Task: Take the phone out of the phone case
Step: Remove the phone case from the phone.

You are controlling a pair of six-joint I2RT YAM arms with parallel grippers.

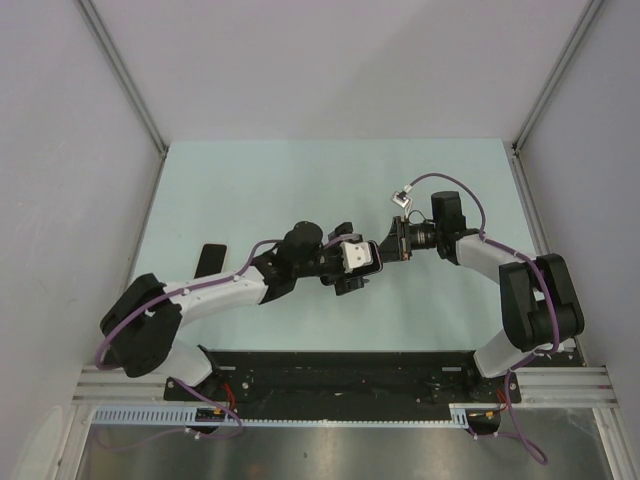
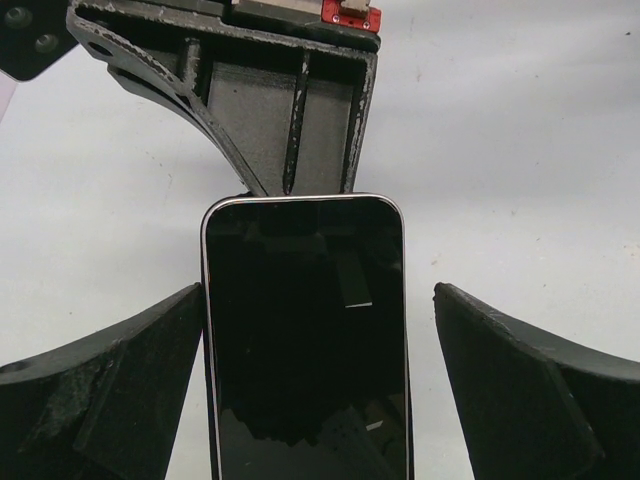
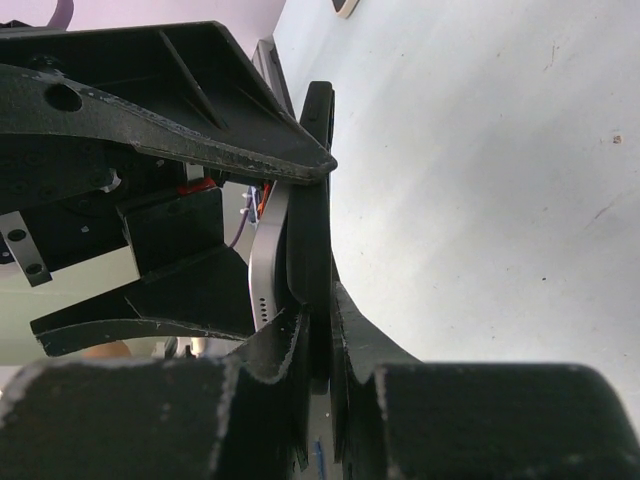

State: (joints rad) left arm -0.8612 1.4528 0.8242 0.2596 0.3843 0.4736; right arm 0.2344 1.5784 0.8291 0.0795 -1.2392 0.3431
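Case (image 3: 310, 200) is pinched tight by the right gripper (image 3: 318, 330) so the phone (image 2: 305, 350) can be pulled free; the left gripper (image 2: 318, 300) is spread wide, flanking the phone.

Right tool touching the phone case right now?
Touching. Right wrist view: the right tool pinches the edge of the black phone case, with no gap visible.

Phone (image 2: 305, 380) between left tool (image 2: 318, 300) fingers (image 2: 130, 385)
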